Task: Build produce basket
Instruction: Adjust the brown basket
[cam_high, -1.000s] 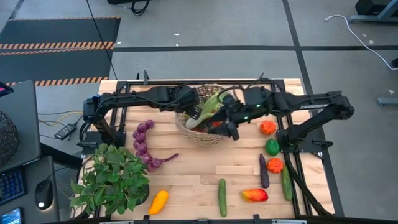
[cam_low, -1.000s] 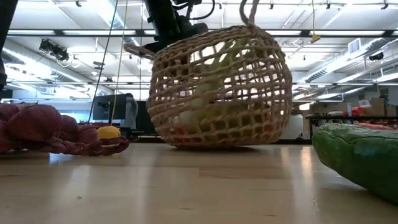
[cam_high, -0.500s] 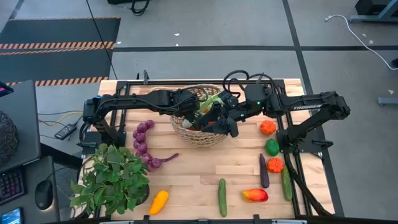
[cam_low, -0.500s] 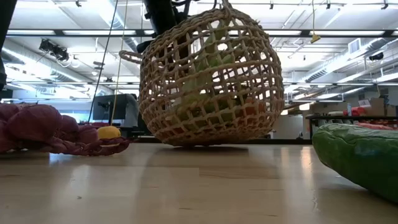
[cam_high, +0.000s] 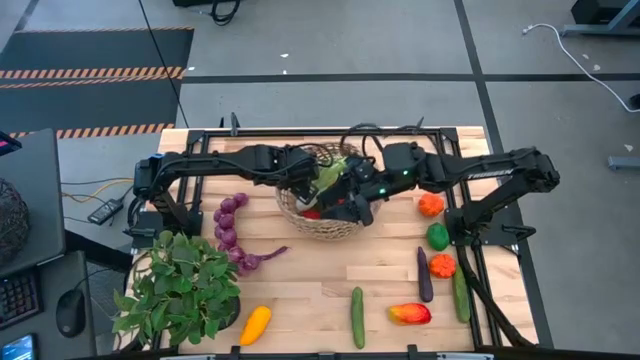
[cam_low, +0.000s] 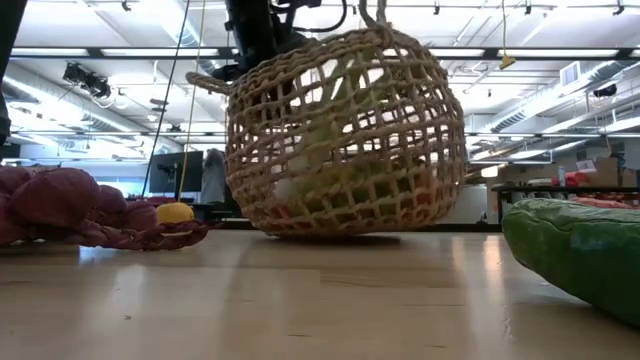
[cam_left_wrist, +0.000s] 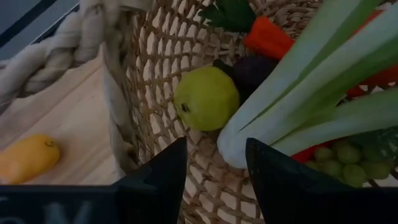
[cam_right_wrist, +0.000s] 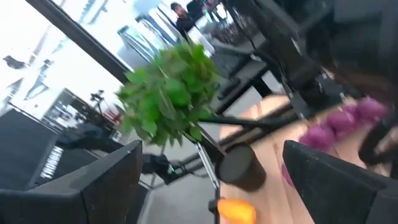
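Observation:
The tan woven basket (cam_high: 322, 205) stands tilted at the table's far middle, its bottom (cam_low: 330, 230) on the wood. Inside it lie a leek (cam_left_wrist: 298, 93), a green apple (cam_left_wrist: 205, 98), a carrot (cam_left_wrist: 267, 37) and grapes (cam_left_wrist: 342, 163). My left gripper (cam_high: 303, 181) reaches in from the left and is shut on the basket's left rim; its fingers (cam_left_wrist: 155, 180) look down into the basket. My right gripper (cam_high: 350, 205) hovers open over the basket's right side, pointing level toward the table's left, with nothing between its fingers (cam_right_wrist: 93, 186). My left gripper holds the basket at its left rim (cam_high: 297, 190), coming slanting down from the table's left. The fingertips show in the wrist picture, but the kind of hold cannot be told. The basket stays tilted, with only its bottom on the table.
A purple string (cam_high: 235, 235) and a potted plant (cam_high: 180, 285) lie left of the basket. Near the front edge are a yellow squash (cam_high: 255, 323), a cucumber (cam_high: 357, 317) and a red-yellow pepper (cam_high: 410, 313). Oranges (cam_high: 431, 205) and green pieces (cam_high: 437, 236) sit on the right.
The basket has rocked on its bottom, tipping toward the table's left and partly back. The leek, which stuck out over the far rim, now lies deeper inside. My right gripper has moved toward the table's left, over the basket.

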